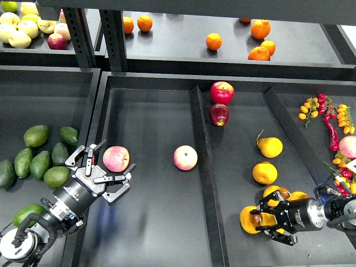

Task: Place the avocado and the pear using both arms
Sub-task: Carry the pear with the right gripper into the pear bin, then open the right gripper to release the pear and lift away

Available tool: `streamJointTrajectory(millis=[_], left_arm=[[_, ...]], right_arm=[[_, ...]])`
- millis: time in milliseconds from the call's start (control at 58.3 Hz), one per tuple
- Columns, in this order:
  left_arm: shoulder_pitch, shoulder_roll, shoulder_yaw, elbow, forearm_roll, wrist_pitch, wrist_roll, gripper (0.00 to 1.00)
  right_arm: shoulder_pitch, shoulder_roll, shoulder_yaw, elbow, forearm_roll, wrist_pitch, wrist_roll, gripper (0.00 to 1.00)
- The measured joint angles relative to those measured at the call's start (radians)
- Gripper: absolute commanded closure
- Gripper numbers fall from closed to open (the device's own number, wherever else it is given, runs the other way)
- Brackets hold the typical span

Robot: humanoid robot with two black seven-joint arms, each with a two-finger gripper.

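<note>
- The right gripper (260, 219) has its fingers closed around a pear (250, 219), low in the right tray (245, 139).
- More yellow pears sit close by: one (285, 194) just behind the gripper, one (265, 173) a bit farther up, and one (270, 147) with a curly stem above that.
- Two red apples (221, 100) sit at the top of that tray.
- The left gripper (107, 167) has its fingers spread wide, with nothing between them.
- A pink apple (116, 158) sits just beside those open fingers, in the middle tray (150, 222). I cannot tell if they touch.
- Another pink apple (185, 157) sits farther right in the same tray.
- The dark green avocado (69, 135) lies in the left tray (50, 100), at the left end of a bunch of green avocados (33, 158).
- Oranges (258, 39) sit on the shelf behind.
</note>
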Motion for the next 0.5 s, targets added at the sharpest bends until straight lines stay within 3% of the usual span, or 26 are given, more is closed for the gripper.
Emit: streamJointTrajectory(millis=[86,223,257,497], left_arm=[[0.000,0.000,0.000,0.000,0.000,0.000,0.000,0.01],[0.003,0.000,0.000,-0.002,0.000,0.000,0.000,0.01],[0.004,0.000,0.000,-0.003,0.000,0.000,0.000,0.01],[0.007,0.000,0.000,-0.007,0.000,0.000,0.000,0.01]], right_arm=[[0.000,0.001,0.010,0.000,0.000,0.000,0.000,0.40],[0.004,-0.005,0.017,0.002,0.000,0.000,0.000,0.05],[0.005,-0.010,0.018,0.004,0.000,0.000,0.000,0.01],[0.034,-0.070,0.020,0.023,0.007,0.000,0.000,0.01]])
